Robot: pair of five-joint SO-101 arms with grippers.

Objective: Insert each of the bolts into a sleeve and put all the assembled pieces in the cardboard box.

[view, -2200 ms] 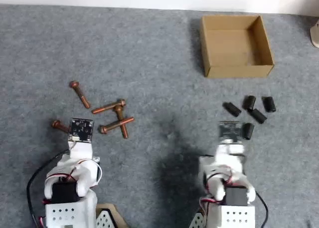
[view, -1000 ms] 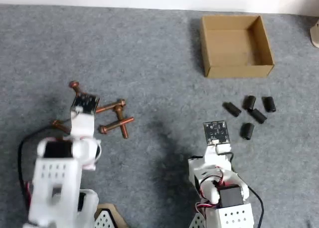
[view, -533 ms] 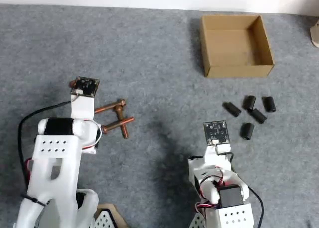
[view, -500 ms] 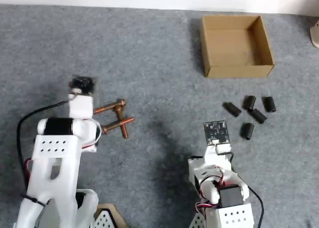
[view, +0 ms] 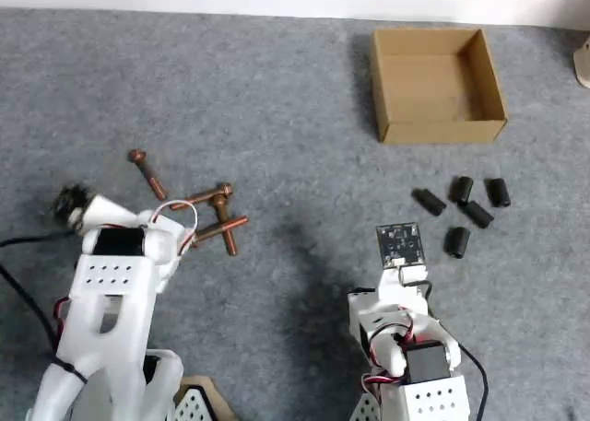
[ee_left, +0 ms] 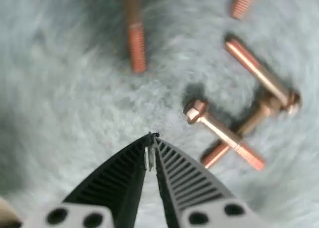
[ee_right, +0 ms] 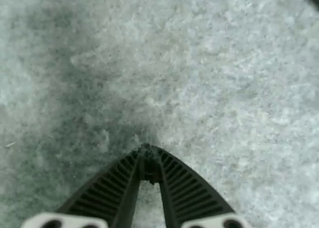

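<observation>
The left claw (ee_left: 151, 149), pinched shut on nothing, is hovering just beside the crossed bolts (ee_left: 215, 129) lying flat on the desk (view: 295, 163), the nearest shaft slanting away from its tips, while the shut, empty right claw (ee_right: 148, 163) is hanging nearer the sleeves (view: 461, 189).

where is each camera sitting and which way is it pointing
High view: fixed above the table, looking down at the bolts, sleeves and box; the left arm and right arm both show.
Left wrist view: on the left arm, looking down past the shut left end effector at bolts on the mat.
Right wrist view: on the right arm, looking down past the shut right end effector at bare mat.
Shared: the high and left wrist views both show the crossed bolts.
</observation>
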